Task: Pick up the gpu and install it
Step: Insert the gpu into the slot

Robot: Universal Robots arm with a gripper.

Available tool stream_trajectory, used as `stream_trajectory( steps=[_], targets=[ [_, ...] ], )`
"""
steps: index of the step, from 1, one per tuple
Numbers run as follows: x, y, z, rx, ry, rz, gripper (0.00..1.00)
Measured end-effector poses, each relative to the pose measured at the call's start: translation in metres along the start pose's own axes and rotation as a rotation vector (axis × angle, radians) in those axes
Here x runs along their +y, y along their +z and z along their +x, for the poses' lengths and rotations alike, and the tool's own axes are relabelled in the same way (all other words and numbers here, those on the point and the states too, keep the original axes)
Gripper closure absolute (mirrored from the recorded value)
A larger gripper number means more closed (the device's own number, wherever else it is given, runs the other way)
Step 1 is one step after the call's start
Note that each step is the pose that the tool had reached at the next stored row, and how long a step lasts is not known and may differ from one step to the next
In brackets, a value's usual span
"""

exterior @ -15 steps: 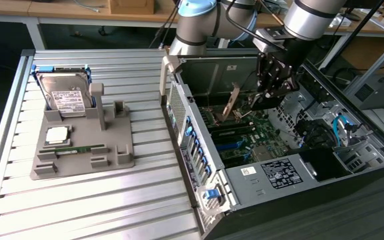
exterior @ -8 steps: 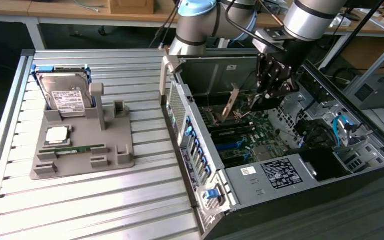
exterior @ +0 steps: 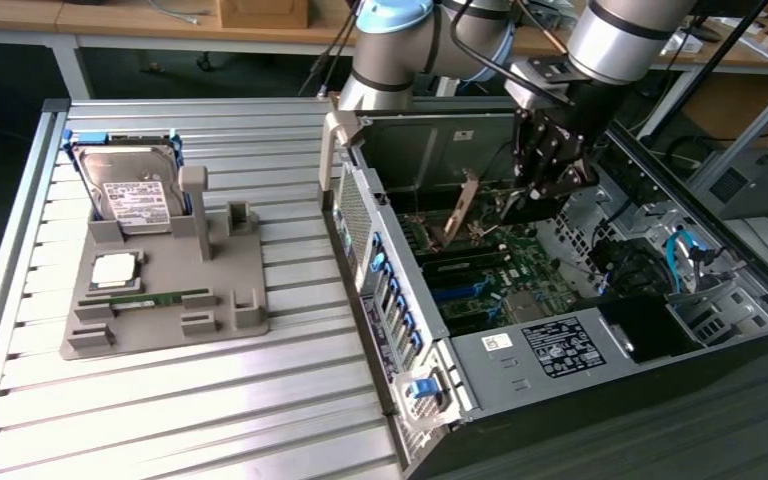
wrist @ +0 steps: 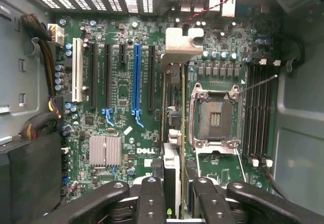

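So the gpu (wrist: 172, 183) is pinched edge-on between the jaws of the gripper (wrist: 172, 196), and it's held inside the open computer case (exterior: 398, 300) right above the green motherboard (wrist: 121, 128), beside the blue slot (wrist: 135, 77). Out on the worktop (exterior: 197, 400), a grey holder (exterior: 157, 290) is parked near the far corner, with the hard drive (exterior: 137, 190) stood up in it.

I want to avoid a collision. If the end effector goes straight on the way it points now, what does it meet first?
Probably the motherboard: the end effector, shut on the gpu, points into the open computer case. The card's edge likely arrives first; depth is unclear.
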State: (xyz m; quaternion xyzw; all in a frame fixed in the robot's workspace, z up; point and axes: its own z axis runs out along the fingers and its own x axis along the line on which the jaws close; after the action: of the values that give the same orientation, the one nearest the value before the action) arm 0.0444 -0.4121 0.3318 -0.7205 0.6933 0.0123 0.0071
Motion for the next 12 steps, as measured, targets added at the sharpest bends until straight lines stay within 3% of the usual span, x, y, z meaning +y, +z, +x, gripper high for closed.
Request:
stream_trajectory(
  steps=[12],
  targets=[
    [0.0013, 0.0004, 0.0023, 0.0000, 0.000, 0.0000, 0.73]
  ],
)
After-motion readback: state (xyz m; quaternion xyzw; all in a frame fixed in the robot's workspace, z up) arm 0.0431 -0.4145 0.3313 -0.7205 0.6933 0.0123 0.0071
